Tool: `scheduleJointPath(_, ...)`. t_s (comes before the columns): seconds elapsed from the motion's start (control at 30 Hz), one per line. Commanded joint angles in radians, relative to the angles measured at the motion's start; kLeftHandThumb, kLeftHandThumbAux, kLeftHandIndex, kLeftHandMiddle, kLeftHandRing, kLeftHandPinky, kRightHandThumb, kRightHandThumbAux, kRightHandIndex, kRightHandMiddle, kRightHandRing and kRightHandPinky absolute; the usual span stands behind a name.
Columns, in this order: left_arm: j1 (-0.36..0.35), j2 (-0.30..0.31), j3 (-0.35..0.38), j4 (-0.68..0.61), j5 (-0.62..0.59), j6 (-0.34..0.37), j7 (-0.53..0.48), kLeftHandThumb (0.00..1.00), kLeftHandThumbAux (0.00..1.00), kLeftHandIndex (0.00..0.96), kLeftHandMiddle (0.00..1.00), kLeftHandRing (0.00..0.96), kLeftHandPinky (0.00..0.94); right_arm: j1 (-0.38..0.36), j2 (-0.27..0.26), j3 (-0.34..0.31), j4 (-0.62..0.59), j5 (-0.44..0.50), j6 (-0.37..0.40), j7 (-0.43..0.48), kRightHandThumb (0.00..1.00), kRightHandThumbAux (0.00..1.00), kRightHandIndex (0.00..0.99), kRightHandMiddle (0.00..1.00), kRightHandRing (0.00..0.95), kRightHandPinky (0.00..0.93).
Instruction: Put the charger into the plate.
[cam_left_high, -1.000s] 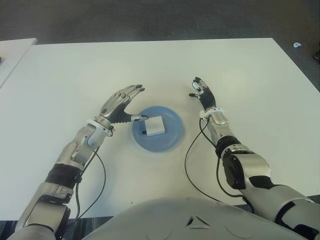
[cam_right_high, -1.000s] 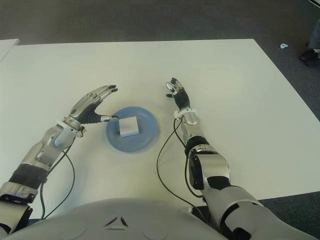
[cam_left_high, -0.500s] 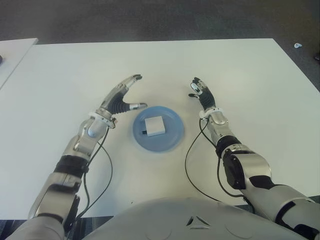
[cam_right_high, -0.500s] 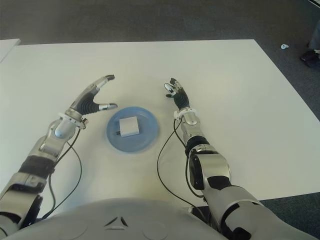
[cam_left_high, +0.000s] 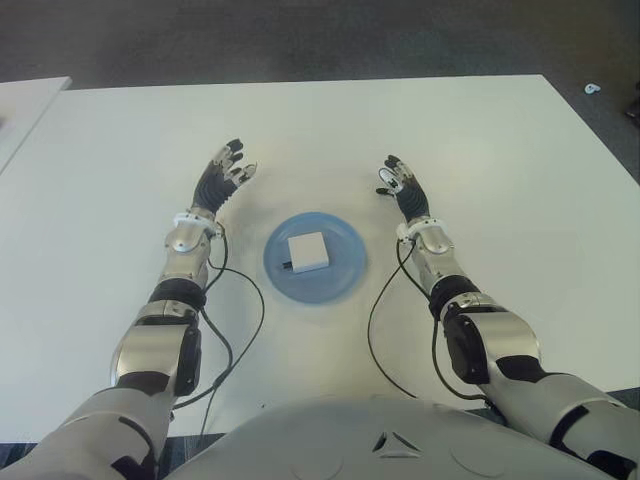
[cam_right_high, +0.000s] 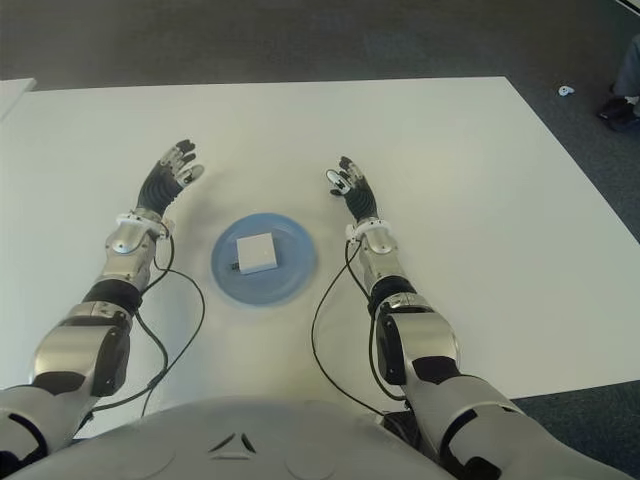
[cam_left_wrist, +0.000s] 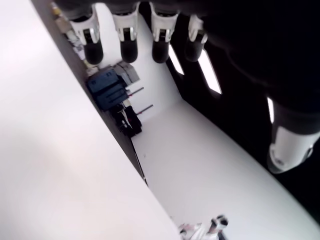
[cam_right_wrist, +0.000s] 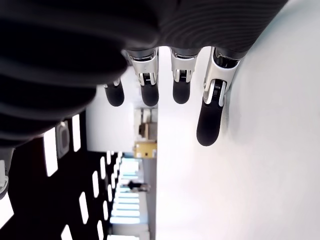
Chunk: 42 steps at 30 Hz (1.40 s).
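Note:
A white square charger (cam_left_high: 307, 251) lies flat inside the round blue plate (cam_left_high: 345, 272) near the middle of the white table. My left hand (cam_left_high: 222, 176) is to the left of the plate and a little beyond it, fingers spread and holding nothing. On the plate's right side my right hand (cam_left_high: 400, 186) also shows open and empty. In both wrist views the fingers (cam_left_wrist: 127, 41) are stretched out with nothing between them.
The white table (cam_left_high: 480, 150) extends wide around the plate. Black cables (cam_left_high: 385, 290) trail from both wrists toward my body. A second white table edge (cam_left_high: 25, 100) shows at the far left. Dark carpet lies beyond the table.
My left hand has pulled away from the plate, moving left and farther out, and it has turned. The charger stays in the plate. The right hand has barely moved.

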Motion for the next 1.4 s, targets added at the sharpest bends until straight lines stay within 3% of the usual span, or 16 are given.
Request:
scheduleJointPath(0.03,-0.004,-0.042,0.059,0.099,-0.077,0.056,-0.093,0.055,0.626,0.000,0.008,0.000,0.014,0.067,0.014,0.003,0.011,-0.006,0.019,-0.008,0.033,0.444,0.000,0.000,0.000,0.000)
scheduleJointPath(0.17,-0.025,-0.044,0.086,0.152,-0.100,0.113,-0.140,0.025,0.619,0.000,0.009,0.000,0.005,0.081,0.014,0.005,-0.004,-0.007,0.012,-0.010,0.028,0.452,0.000,0.000,0.000,0.000)
scheduleJointPath(0.5,-0.007,-0.067,0.114,0.168,-0.107,0.133,-0.167,0.007,0.604,0.000,0.010,0.000,0.006,0.108,0.007,0.011,-0.031,-0.011,0.013,-0.006,0.023,0.460,0.000,0.000,0.000,0.000)
scheduleJointPath(0.87,0.063,-0.099,0.130,0.119,-0.119,0.111,-0.170,0.013,0.580,0.000,0.005,0.000,0.015,0.127,0.006,0.018,-0.052,-0.009,0.015,-0.005,0.018,0.463,0.000,0.000,0.000,0.000)
scheduleJointPath(1.4,0.136,-0.128,0.094,0.020,-0.073,0.060,-0.117,0.031,0.583,0.000,0.008,0.000,0.011,0.146,0.003,0.025,-0.083,-0.007,0.023,-0.008,0.025,0.492,0.000,0.000,0.000,0.000)
